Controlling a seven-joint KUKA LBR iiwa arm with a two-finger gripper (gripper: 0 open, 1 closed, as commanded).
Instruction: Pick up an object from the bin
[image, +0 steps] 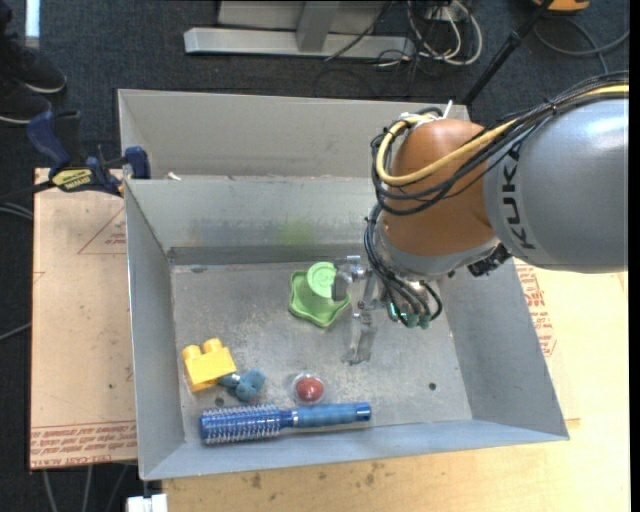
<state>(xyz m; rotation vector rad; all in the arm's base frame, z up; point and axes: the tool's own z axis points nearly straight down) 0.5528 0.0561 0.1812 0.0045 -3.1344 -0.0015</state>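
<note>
**Reporter:** What is the grey robot arm (570, 190) doing in the grey metal bin (150, 300)?

**Photographer:** Its jaws hang low over bare floor, just right of a lime-green, cup-shaped plastic toy (315, 295) at mid-bin. That's the likeliest pick, being nearest. Whether the jaws are spread or pressed together, I cannot tell.

**Reporter:** And the rest?

**Photographer:** A yellow plastic block (207, 363), a small red ball (309, 388) and a blue bristled hairbrush (285, 421) lie near the front wall, well clear.
</note>
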